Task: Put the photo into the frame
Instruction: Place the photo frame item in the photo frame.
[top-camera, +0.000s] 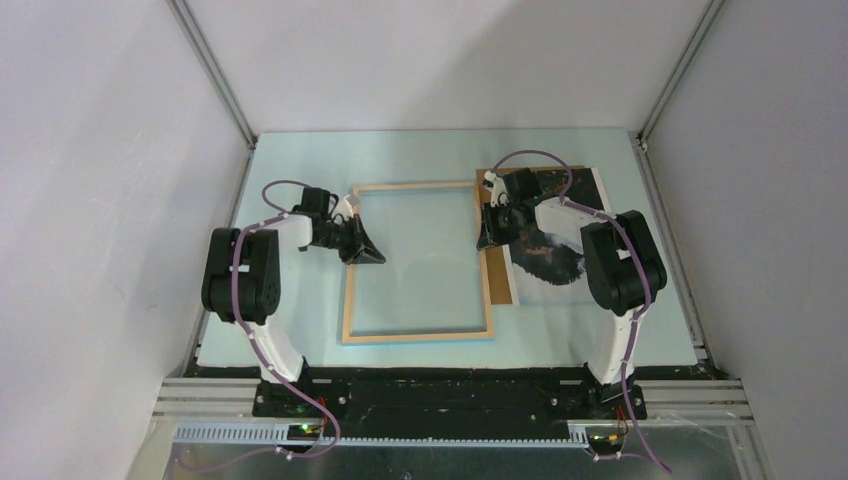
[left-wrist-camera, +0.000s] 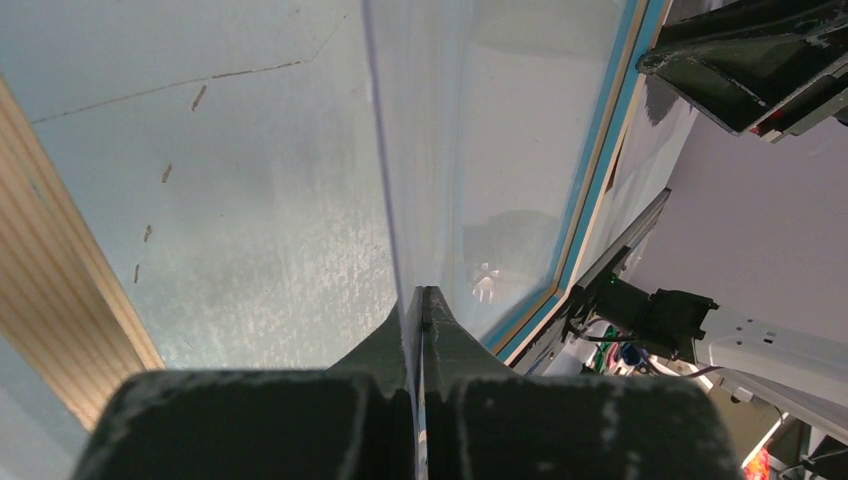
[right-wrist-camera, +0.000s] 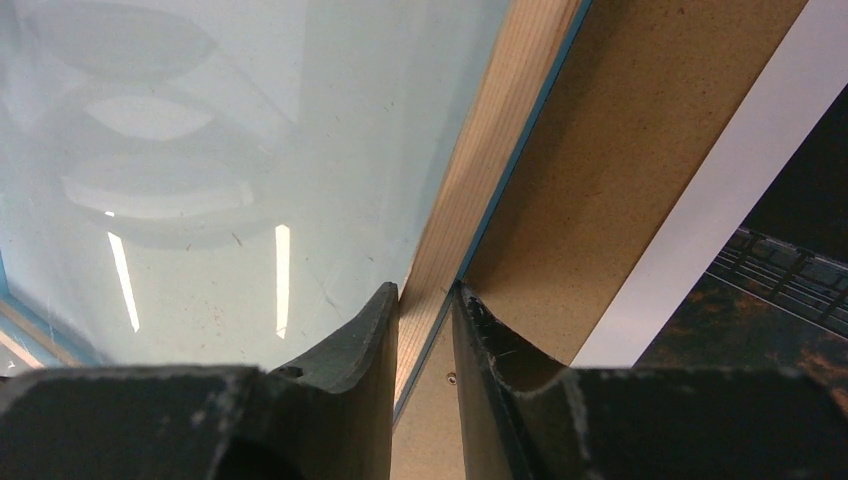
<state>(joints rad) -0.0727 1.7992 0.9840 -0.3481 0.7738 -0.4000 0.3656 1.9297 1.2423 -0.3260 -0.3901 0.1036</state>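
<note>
The frame (top-camera: 416, 335) lies flat at the table's middle, pale wood face up. My left gripper (top-camera: 365, 252) is at its left rail. In the left wrist view the gripper (left-wrist-camera: 421, 292) is shut on the edge of a thin clear pane (left-wrist-camera: 470, 140). The frame's blue edge (left-wrist-camera: 600, 170) shows beyond. My right gripper (top-camera: 490, 238) is at the right rail. In the right wrist view the gripper (right-wrist-camera: 425, 290) is shut on that wooden rail (right-wrist-camera: 490, 140), one finger on each side. The photo (top-camera: 560, 262) lies picture up to the right, partly under my right arm.
A brown backing board (top-camera: 497, 280) lies under the photo, its left strip showing beside the frame (right-wrist-camera: 610, 130). The photo's white border (right-wrist-camera: 700, 200) runs along it. Grey enclosure walls stand close on both sides and behind.
</note>
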